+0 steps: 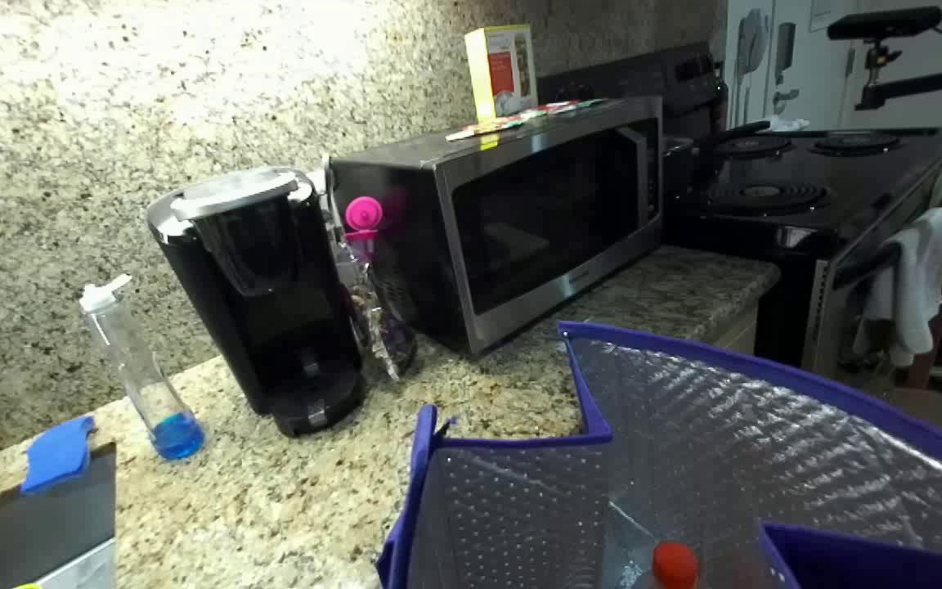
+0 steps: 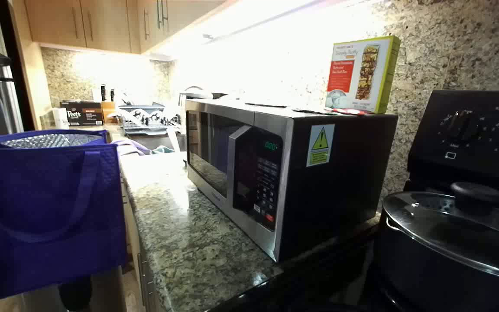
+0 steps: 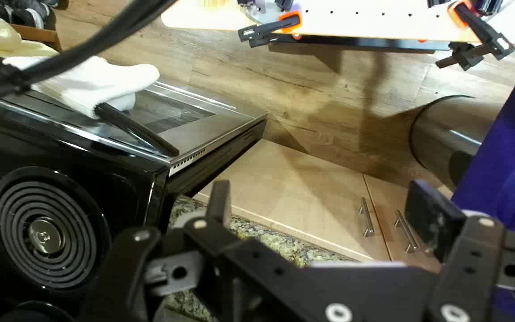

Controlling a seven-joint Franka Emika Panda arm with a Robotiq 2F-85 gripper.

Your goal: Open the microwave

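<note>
The stainless-steel microwave stands on the granite counter in both exterior views (image 1: 553, 217) (image 2: 340, 190). Its dark-window door is shut. The silver door handle (image 2: 235, 169) stands upright beside the keypad, and it also shows in an exterior view (image 1: 639, 173). My gripper (image 3: 326, 208) shows only in the wrist view. Its two black fingers are wide apart with nothing between them. It points down over the counter edge and wooden cabinet doors. The microwave is out of the wrist view, so the gripper's distance from it cannot be told.
A purple insulated bag (image 2: 50, 225) stands in front of the counter. A black coffee maker (image 1: 275, 286) and a bottle (image 1: 148, 376) stand beside the microwave. A yellow-edged box (image 2: 362, 76) sits on top. A lidded pot (image 2: 457, 251) stands on the stove (image 3: 119, 156).
</note>
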